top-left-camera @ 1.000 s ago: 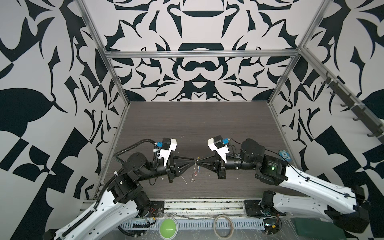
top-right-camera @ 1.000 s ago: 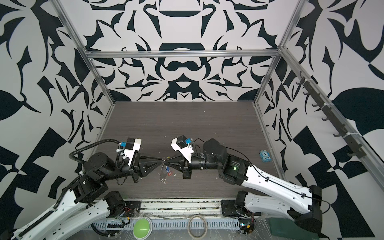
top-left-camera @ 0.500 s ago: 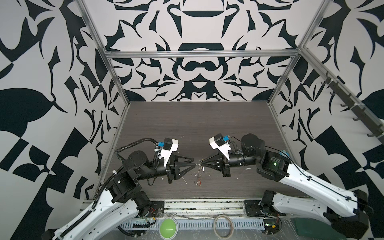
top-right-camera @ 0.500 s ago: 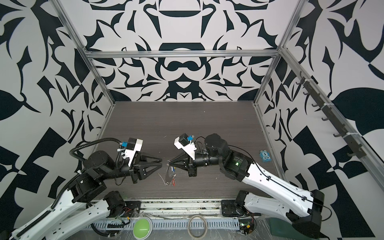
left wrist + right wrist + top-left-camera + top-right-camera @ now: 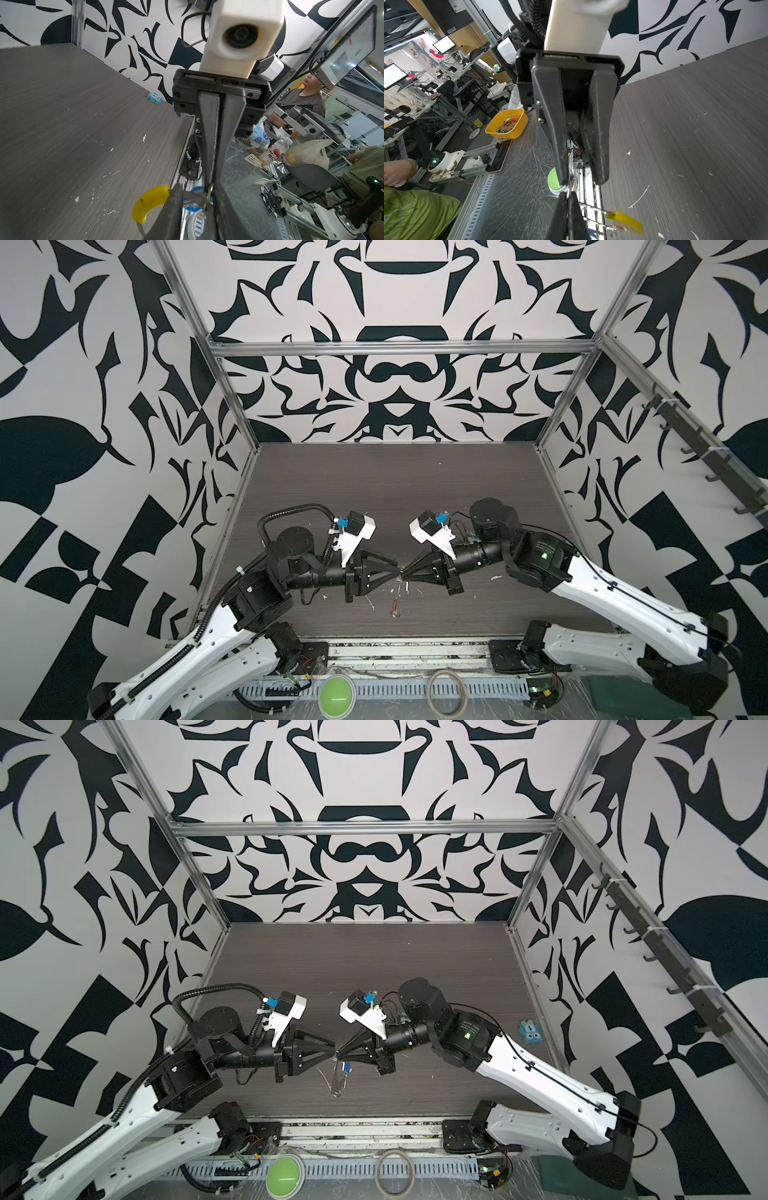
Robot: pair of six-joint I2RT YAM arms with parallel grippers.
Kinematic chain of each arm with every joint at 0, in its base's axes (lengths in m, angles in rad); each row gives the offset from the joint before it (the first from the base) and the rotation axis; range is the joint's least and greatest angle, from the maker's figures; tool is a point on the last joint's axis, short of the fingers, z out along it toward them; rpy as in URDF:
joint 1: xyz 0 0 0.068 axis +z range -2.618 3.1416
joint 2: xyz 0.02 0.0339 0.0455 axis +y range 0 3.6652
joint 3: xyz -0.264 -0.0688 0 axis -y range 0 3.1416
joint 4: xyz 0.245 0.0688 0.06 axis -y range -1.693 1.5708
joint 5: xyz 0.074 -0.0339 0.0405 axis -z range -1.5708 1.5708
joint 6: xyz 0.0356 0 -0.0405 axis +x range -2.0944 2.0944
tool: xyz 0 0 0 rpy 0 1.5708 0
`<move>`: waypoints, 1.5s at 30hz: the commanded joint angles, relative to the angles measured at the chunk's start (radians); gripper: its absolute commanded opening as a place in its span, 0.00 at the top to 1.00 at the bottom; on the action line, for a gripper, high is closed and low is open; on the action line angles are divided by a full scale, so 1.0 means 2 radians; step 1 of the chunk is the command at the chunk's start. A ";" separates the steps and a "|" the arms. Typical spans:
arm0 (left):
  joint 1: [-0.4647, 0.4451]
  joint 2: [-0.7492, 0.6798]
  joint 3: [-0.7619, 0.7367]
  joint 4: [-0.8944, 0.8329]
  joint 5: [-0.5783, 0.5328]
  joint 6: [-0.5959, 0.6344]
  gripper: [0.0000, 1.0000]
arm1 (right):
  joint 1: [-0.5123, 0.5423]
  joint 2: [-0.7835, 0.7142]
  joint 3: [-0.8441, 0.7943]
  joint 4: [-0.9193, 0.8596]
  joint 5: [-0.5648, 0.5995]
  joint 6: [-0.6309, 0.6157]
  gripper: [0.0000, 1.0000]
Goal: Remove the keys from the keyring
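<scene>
Right gripper clenched hard: my black tapered fingers meet on the thin grey wire of the keyring, and its smooth yellow sleeve curves away to one side. Left gripper is released, jaws apart, one matte tip touching a small silver ring. In both top views the loop hangs below my meeting tips over the grainy dark table, with the blue-tagged keys on it.

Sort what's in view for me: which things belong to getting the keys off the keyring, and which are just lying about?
In the job: keyring with yellow sleeve; keys hanging below; right gripper, shut on the keyring; left gripper, open.
Lying about: blue toy; green button; beige hoop.
</scene>
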 commanded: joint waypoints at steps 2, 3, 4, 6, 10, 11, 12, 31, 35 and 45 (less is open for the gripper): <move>0.001 -0.003 0.015 -0.012 0.010 0.008 0.72 | -0.003 -0.004 0.032 0.000 -0.019 -0.019 1.00; 0.001 -0.005 0.016 -0.013 0.009 0.009 0.71 | -0.003 -0.003 0.032 -0.002 -0.020 -0.019 1.00; 0.001 -0.008 0.017 -0.015 0.008 0.011 0.70 | -0.003 -0.004 0.033 -0.003 -0.021 -0.020 1.00; 0.001 -0.015 0.018 -0.016 0.009 0.015 0.69 | -0.003 -0.004 0.033 -0.007 -0.024 -0.023 1.00; 0.001 -0.024 0.014 -0.008 0.020 0.016 0.67 | -0.005 -0.008 0.033 -0.012 -0.033 -0.031 1.00; 0.001 -0.024 0.014 -0.008 0.021 0.016 0.67 | -0.005 -0.008 0.032 -0.012 -0.034 -0.032 1.00; 0.001 -0.023 0.015 -0.008 0.023 0.015 0.67 | -0.005 -0.008 0.032 -0.012 -0.033 -0.032 1.00; 0.001 0.018 0.028 -0.004 0.038 0.020 0.85 | -0.015 0.001 0.036 0.004 -0.018 -0.030 1.00; 0.001 0.022 0.028 0.008 0.026 0.026 0.98 | -0.020 0.008 0.035 0.011 -0.020 -0.032 1.00; 0.010 0.040 0.041 0.030 -0.033 0.088 1.00 | -0.062 0.045 0.039 0.041 -0.040 -0.041 1.00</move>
